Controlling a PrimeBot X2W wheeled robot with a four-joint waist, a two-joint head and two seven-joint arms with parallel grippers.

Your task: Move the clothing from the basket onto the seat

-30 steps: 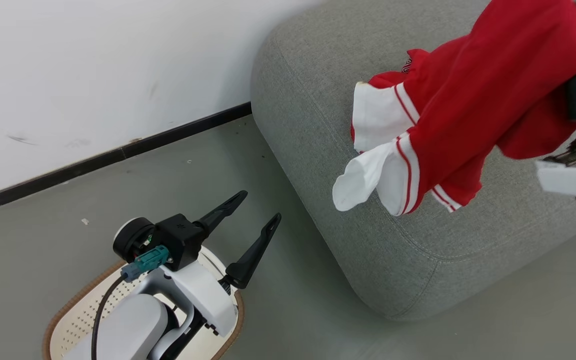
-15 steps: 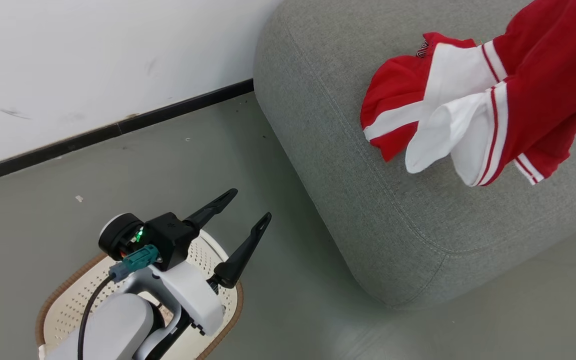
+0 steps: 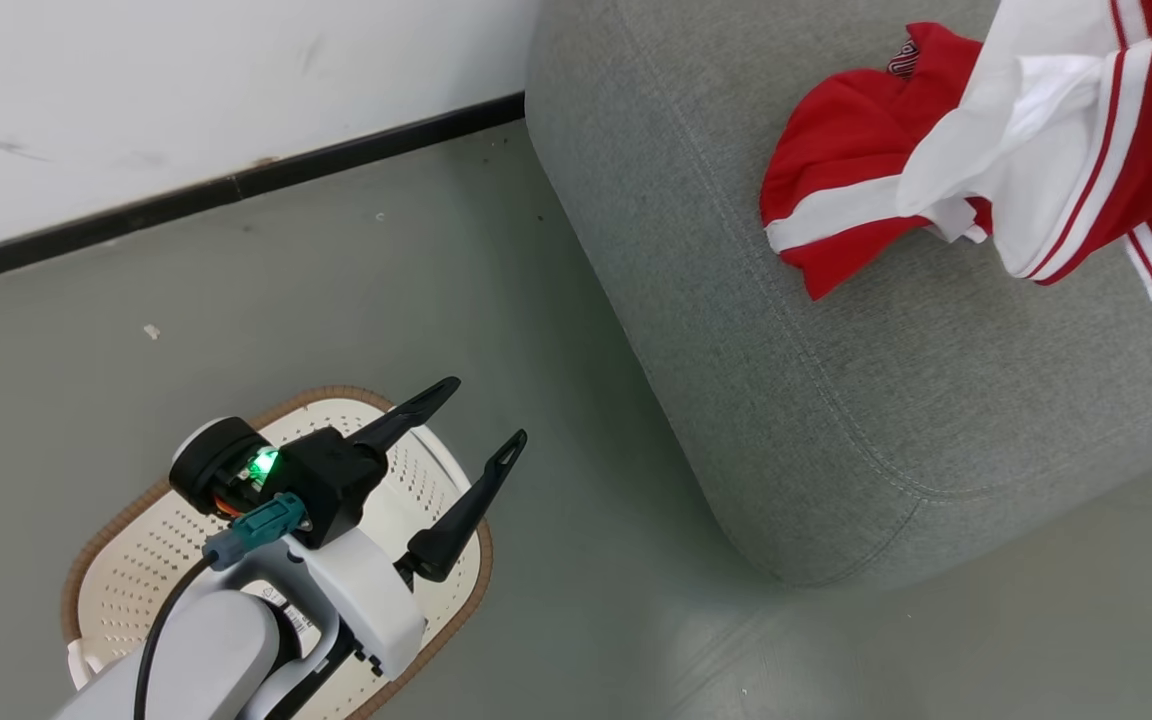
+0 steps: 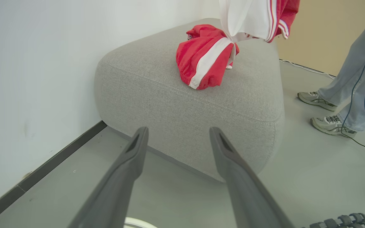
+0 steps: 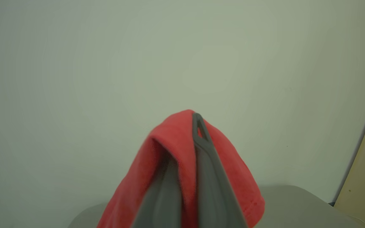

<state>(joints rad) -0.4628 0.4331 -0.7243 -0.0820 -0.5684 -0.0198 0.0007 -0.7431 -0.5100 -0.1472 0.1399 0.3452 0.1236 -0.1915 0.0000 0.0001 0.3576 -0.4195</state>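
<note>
1. Right gripper (image 5: 188, 136) clamps a soft red-and-white sports garment (image 3: 1086, 120), limp above the large grey woven-fabric sofa (image 3: 836, 400), right.
2. A second red garment (image 3: 836, 170) lies crumpled there.
3. Left gripper (image 3: 484, 410) gapes empty over the cream perforated basket (image 3: 136, 540), near left.
4. Light, floppy cloth: a bunched fold likely holds best.

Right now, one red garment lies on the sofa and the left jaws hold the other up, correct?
No: the right jaws hold the hanging garment, shut on red fabric in the right wrist view. The left jaws stand open, empty. The other garment does lie on the sofa.
</note>
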